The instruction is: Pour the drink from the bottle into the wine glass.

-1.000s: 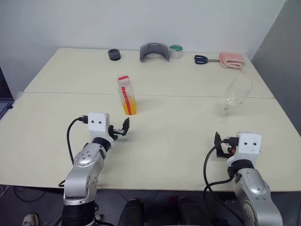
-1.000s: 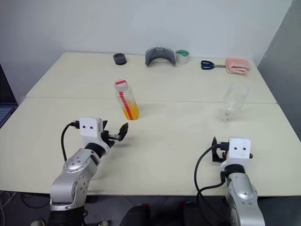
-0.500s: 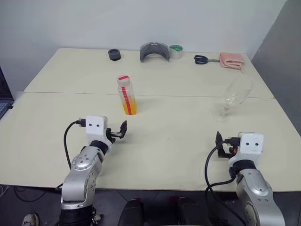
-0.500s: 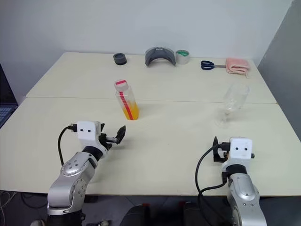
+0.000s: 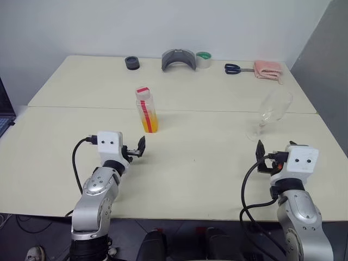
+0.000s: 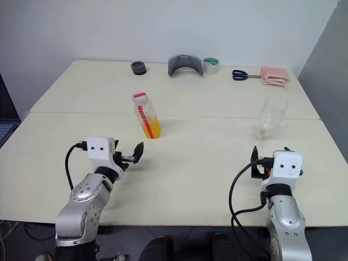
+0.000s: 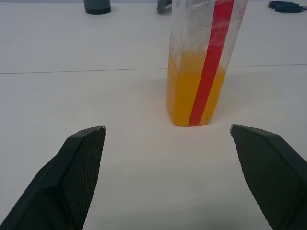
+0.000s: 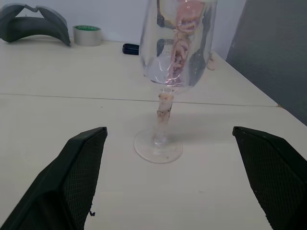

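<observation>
The bottle (image 5: pixel 145 110) stands upright on the table, capped in white and red, with orange drink (image 5: pixel 149 124) in its lower part. My left gripper (image 5: pixel 139 148) is open just in front of it, apart from it. In the left wrist view the bottle (image 7: pixel 205 57) rises between and beyond the spread fingertips (image 7: pixel 91 139). The empty wine glass (image 5: pixel 269 110) stands upright at the right. A short way before its foot my right gripper (image 5: pixel 261 157) hovers open, and the right wrist view has the glass (image 8: pixel 175 48) centred past its fingers (image 8: pixel 86 148).
Along the table's far edge lie a black ring (image 5: pixel 131 63), a grey curved piece (image 5: pixel 178 58), a roll of tape (image 5: pixel 203 59), scissors (image 5: pixel 233 68) and a pink cloth (image 5: pixel 267 69). A laptop corner (image 5: pixel 4 119) shows at the left edge.
My right gripper has risen and drawn slightly closer to the wine glass. The left gripper has stayed about where it was before the bottle. Both stay open.
</observation>
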Controlling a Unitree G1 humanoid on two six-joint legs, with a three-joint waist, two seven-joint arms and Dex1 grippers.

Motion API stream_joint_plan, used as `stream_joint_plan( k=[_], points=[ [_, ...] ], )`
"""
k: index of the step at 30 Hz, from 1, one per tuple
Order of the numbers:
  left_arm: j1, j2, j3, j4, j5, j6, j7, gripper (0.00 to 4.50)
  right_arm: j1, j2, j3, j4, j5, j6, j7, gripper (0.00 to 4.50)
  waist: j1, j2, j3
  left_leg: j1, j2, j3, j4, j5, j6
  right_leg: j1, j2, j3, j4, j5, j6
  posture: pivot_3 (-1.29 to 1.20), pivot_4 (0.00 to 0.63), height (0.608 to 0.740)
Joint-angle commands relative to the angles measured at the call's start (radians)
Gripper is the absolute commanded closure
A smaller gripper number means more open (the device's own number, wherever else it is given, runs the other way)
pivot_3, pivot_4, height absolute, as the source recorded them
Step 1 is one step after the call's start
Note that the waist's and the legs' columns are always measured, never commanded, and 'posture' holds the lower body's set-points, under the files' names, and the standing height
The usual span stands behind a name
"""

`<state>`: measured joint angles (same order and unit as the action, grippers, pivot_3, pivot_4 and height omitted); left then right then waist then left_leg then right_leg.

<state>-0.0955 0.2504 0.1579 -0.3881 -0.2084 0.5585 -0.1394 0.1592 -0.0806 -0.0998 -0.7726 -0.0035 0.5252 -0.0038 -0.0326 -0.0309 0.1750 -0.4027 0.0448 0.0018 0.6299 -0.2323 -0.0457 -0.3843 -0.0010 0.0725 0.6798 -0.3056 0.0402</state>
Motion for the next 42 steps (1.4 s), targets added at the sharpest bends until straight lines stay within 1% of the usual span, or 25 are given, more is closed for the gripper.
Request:
stream_joint_plan(
  k=[1,4,6,10,13,15,19,25,30,36,42],
  points=[
    [-0.030,0.000,-0.020,-0.003,0.030,-0.050,0.009,0.00,-0.080,-0.051,-0.047,-0.014,0.176,-0.014,0.154,0.03,-0.001,0.000,0.000,0.000,0.000,0.000,0.000,0.000,0.000,0.000,0.000,0.000,0.000,0.000,0.000,0.00,0.150,0.740],
    [-0.073,-0.018,-0.015,0.032,0.018,-0.063,0.007,0.00,-0.150,-0.161,-0.118,-0.005,0.396,0.057,0.339,0.03,0.000,-0.001,0.000,0.000,-0.001,0.000,0.001,0.000,0.000,0.001,0.000,-0.001,0.000,0.000,0.000,0.00,0.150,0.740],
    [-0.100,-0.019,-0.012,0.057,0.012,-0.078,-0.006,0.00,-0.194,-0.242,-0.150,0.010,0.521,0.103,0.433,0.03,0.000,-0.001,0.000,0.000,-0.001,0.000,0.001,0.000,0.000,0.002,0.000,-0.001,0.000,0.001,-0.001,0.00,0.150,0.740],
    [-0.154,-0.005,-0.024,0.125,0.031,-0.108,-0.016,0.00,-0.281,-0.367,-0.168,0.049,0.714,0.174,0.565,0.03,0.000,-0.002,0.001,0.000,-0.001,0.000,0.000,0.000,0.000,0.002,0.000,-0.001,0.000,0.001,-0.002,0.00,0.150,0.740],
    [-0.187,-0.010,-0.032,0.163,0.025,-0.118,-0.027,0.00,-0.329,-0.425,-0.165,0.077,0.803,0.200,0.616,0.03,0.001,-0.002,0.001,0.000,-0.001,-0.001,0.000,0.000,0.000,0.002,0.001,-0.002,0.000,0.001,-0.002,0.00,0.150,0.740],
    [-0.202,-0.015,-0.035,0.182,0.020,-0.123,-0.034,0.00,-0.351,-0.448,-0.160,0.092,0.827,0.205,0.621,0.03,0.001,-0.002,0.001,0.000,-0.001,0.000,0.000,0.000,0.000,0.002,0.001,-0.001,-0.001,0.001,-0.002,0.00,0.150,0.740],
    [-0.249,-0.025,-0.050,0.233,0.015,-0.130,-0.049,0.00,-0.400,-0.483,-0.124,0.125,0.816,0.194,0.632,0.03,0.001,-0.002,0.001,0.000,-0.001,0.000,0.000,0.000,0.000,0.002,0.001,-0.001,-0.001,0.001,-0.002,0.00,0.150,0.740],
    [-0.295,-0.028,-0.047,0.296,0.033,-0.144,-0.034,0.00,-0.419,-0.486,-0.100,0.131,0.819,0.182,0.609,0.03,0.001,-0.002,0.001,-0.001,-0.001,-0.001,0.000,0.000,0.000,0.001,0.001,-0.002,0.000,0.001,-0.002,0.00,0.150,0.740],
    [-0.340,-0.028,-0.047,0.363,0.048,-0.180,-0.026,0.00,-0.438,-0.488,-0.106,0.109,0.859,0.201,0.582,0.03,0.002,-0.003,0.001,-0.002,-0.001,-0.001,0.000,0.000,0.000,0.001,0.001,-0.002,0.000,0.002,-0.004,0.00,0.150,0.740],
    [-0.432,-0.031,-0.052,0.498,0.064,-0.254,-0.033,0.00,-0.486,-0.500,-0.103,0.108,0.887,0.208,0.550,0.03,0.003,-0.003,0.001,-0.002,-0.001,-0.001,0.001,0.000,0.000,0.001,0.001,-0.002,0.000,0.003,-0.004,0.00,0.150,0.740],
    [-0.524,-0.033,-0.055,0.651,0.073,-0.362,-0.044,0.00,-0.493,-0.501,-0.105,0.084,0.908,0.216,0.508,0.03,0.003,-0.003,0.001,-0.005,-0.001,-0.001,0.001,0.000,0.000,-0.002,0.001,-0.003,0.000,0.003,-0.004,0.00,0.150,0.740]
  ],
)
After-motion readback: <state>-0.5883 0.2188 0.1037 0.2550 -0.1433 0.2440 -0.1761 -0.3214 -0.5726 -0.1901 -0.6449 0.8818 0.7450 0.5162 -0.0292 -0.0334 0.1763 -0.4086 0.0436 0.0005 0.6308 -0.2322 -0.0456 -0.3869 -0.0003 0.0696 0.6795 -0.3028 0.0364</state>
